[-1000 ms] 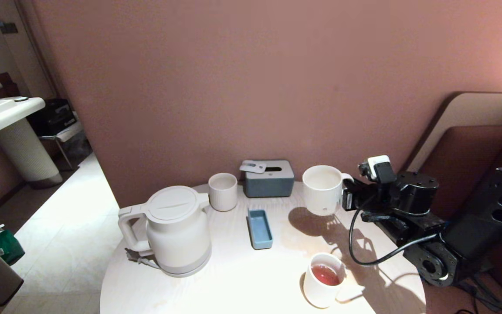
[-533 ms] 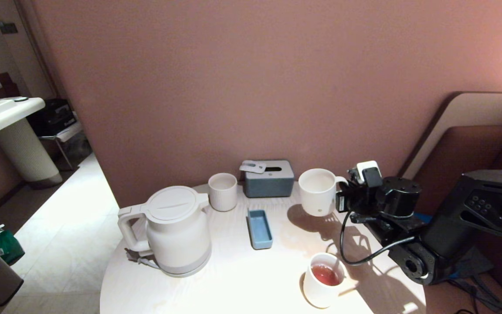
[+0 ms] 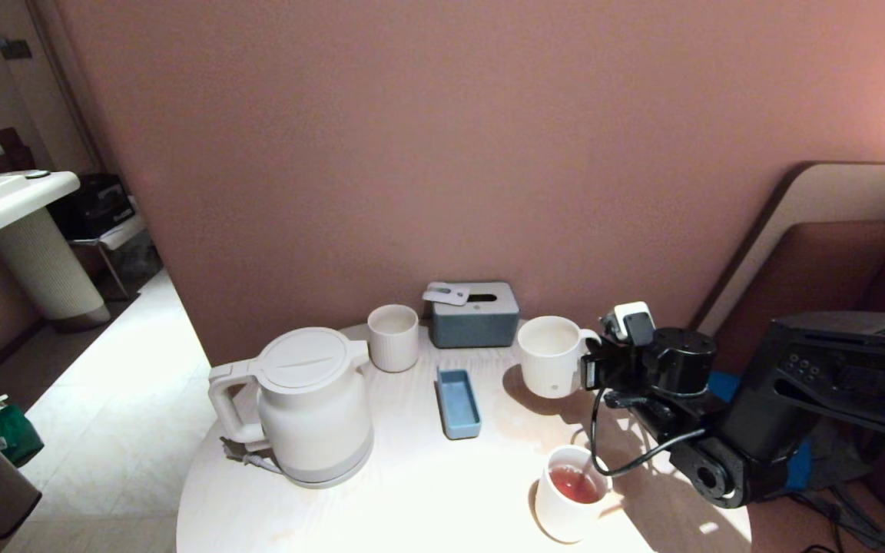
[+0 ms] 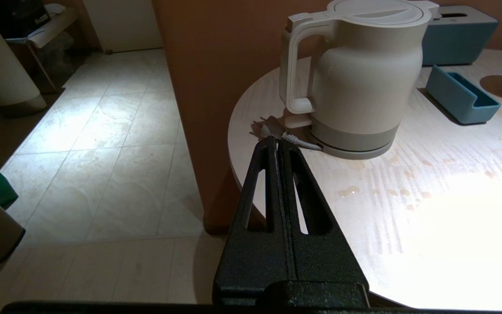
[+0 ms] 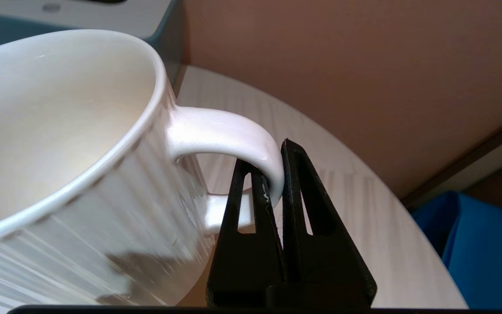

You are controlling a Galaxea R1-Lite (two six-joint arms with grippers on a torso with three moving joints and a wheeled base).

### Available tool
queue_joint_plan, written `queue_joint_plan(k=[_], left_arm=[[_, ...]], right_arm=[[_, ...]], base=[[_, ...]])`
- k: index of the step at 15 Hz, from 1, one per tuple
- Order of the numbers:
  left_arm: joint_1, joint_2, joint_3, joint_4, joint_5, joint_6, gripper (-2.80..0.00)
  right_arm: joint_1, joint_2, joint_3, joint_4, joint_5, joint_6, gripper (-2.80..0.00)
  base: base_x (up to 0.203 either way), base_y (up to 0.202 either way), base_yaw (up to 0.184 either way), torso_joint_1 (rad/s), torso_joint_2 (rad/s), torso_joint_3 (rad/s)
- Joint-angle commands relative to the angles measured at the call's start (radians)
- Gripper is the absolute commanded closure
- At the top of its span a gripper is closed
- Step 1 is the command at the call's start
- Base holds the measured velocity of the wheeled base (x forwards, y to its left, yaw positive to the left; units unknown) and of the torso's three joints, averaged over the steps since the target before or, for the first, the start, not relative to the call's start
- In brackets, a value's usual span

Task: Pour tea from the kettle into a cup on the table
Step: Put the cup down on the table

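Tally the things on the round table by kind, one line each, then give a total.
Cups: 3 (ribbed mug pinched at its handle by the right gripper, ribbed tumbler, cup of tea)
Kettles: 1
Tissue boxes: 1
Blue trays: 1
Total: 6

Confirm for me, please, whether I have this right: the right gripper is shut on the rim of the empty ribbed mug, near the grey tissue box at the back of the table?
Not quite. The right gripper is shut on the handle of the empty ribbed mug, not its rim; the right wrist view shows the loop pinched between the fingers. The rest holds: the mug is empty and near the grey tissue box at the back of the table.
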Motion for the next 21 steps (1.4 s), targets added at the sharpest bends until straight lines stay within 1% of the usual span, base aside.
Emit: queue_joint_plan(k=[1,8,13,15,16,17,19,21], left_arm=[[0.0,0.001,0.0,0.0,0.0,0.0,0.0],[0.0,0.001,0.0,0.0,0.0,0.0,0.0],[0.0,0.001,0.0,0.0,0.0,0.0,0.0],[0.0,0.001,0.0,0.0,0.0,0.0,0.0],[0.0,0.001,0.0,0.0,0.0,0.0,0.0],[0.0,0.001,0.0,0.0,0.0,0.0,0.0],[0.0,0.001,0.0,0.0,0.0,0.0,0.0],[0.0,0.001,0.0,0.0,0.0,-0.002,0.0]], right_arm=[[0.004,0.026,-0.003,-0.007,-0.001,0.005,0.0],[0.01,0.078,-0.021,-0.007,-0.001,0.035,0.0],[0.008,0.072,-0.029,-0.007,-0.002,0.036,0.0],[0.0,0.035,-0.027,0.023,0.0,0.062,0.0],[-0.012,0.007,-0.026,0.064,0.009,0.082,0.0],[-0.032,-0.016,-0.026,0.102,0.035,0.099,0.0],[-0.075,-0.026,-0.027,0.121,0.073,0.105,0.0],[-0.1,-0.02,-0.027,0.125,0.103,0.105,0.0]], base=[[0.0,0.0,0.0,0.0,0.0,0.0],[0.0,0.0,0.0,0.0,0.0,0.0],[0.0,0.0,0.0,0.0,0.0,0.0],[0.0,0.0,0.0,0.0,0.0,0.0],[0.0,0.0,0.0,0.0,0.0,0.0],[0.0,0.0,0.0,0.0,0.0,0.0],[0.0,0.0,0.0,0.0,0.0,0.0],[0.0,0.0,0.0,0.0,0.0,0.0]])
